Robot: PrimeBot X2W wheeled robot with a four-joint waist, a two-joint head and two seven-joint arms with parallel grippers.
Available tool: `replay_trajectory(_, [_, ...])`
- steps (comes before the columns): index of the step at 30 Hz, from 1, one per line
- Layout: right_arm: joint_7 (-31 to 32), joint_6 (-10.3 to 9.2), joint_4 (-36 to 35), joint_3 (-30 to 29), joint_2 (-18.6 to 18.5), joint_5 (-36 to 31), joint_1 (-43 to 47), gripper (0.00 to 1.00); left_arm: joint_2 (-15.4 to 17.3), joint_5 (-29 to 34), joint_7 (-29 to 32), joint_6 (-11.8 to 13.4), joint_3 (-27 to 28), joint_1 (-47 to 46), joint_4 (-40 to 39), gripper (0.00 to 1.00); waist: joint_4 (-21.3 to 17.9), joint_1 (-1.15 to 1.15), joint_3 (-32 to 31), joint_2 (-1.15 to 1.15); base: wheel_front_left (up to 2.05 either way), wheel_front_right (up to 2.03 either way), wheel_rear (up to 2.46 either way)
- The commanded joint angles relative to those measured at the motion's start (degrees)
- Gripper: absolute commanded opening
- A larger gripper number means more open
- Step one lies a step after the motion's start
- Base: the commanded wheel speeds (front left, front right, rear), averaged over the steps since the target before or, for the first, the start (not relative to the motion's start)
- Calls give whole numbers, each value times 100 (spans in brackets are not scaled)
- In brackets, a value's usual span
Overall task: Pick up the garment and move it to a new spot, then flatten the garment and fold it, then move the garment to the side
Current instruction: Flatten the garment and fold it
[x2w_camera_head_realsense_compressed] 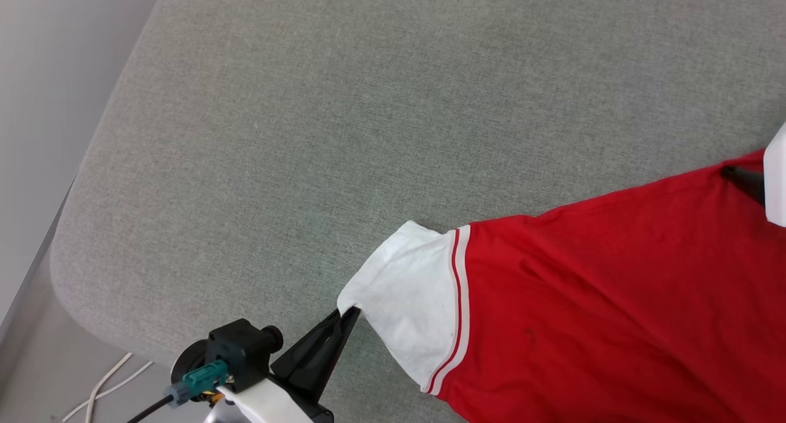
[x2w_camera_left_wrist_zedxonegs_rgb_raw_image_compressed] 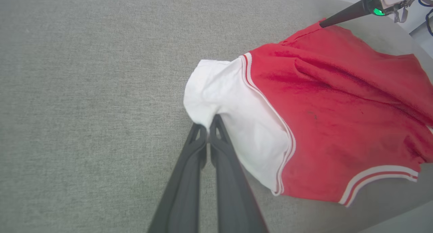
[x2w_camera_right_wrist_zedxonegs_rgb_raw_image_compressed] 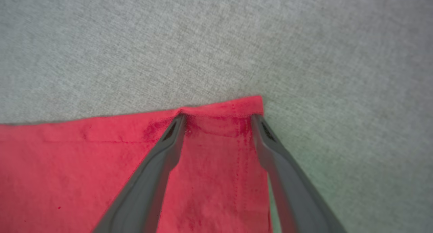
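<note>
The red garment (x2w_camera_head_realsense_compressed: 602,300) lies on the grey fabric-topped table (x2w_camera_head_realsense_compressed: 344,104), across the lower right of the head view, with one white sleeve (x2w_camera_head_realsense_compressed: 411,300) and its red-and-white striped trim reaching out to the left. The left tool (x2w_camera_head_realsense_compressed: 350,312) has its two dark fingers pressed together, pinching the outer edge of that sleeve. The right tool (x2w_camera_right_wrist_zedxonegs_rgb_raw_image_compressed: 218,119) stands spread wide over a red corner of the garment, its fingertips (x2w_camera_right_wrist_zedxonegs_rgb_raw_image_compressed: 176,124) on the cloth and gripping nothing.
</note>
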Motion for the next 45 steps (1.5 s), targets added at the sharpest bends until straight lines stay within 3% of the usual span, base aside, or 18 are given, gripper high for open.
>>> replay_trajectory(1, [21, -3, 270, 125, -4, -44, 169, 100, -52, 27, -43, -37, -24, -82, 39, 0, 95, -1, 91, 0, 0, 0, 0])
replay_trajectory(4, [96, -4, 403, 235, -14, -6, 296, 100, -70, 22, -59, -53, -43, -92, 76, 0, 120, -1, 111, 0, 0, 0, 0])
replay_trajectory(5, [105, -4, 448, 274, -18, 12, 353, 86, -79, 22, -62, -55, -52, -106, 94, 0, 130, -1, 116, 0, 0, 0, 0])
replay_trajectory(7, [59, -4, 492, 344, -24, 56, 437, 0, -89, 11, -70, -66, -56, -126, 132, 0, 137, -1, 106, 0, 0, 0, 0])
replay_trajectory(16, [-449, -1, 482, 368, -43, 333, 416, 0, 48, -11, -115, -17, 53, -111, 179, 0, -93, -1, -322, 0, 0, 0, 0])
replay_trajectory(28, [-1549, -2, 247, 582, -159, 734, 379, 0, 402, -15, -219, 220, 369, 142, -112, 0, -757, -1, -1460, 0, 0, 0, 0])
replay_trajectory(37, [-2174, -2, -646, 758, -375, 1012, 435, 0, 670, 131, -388, 580, 851, 39, -654, 0, -1418, -1, -2186, 0, 0, 0, 0])
replay_trajectory(45, [-2410, -2, -1734, 377, -359, 1079, 365, 0, 975, 250, -487, 852, 1583, -535, -1262, 0, -1972, -1, -2369, 0, 0, 0, 0])
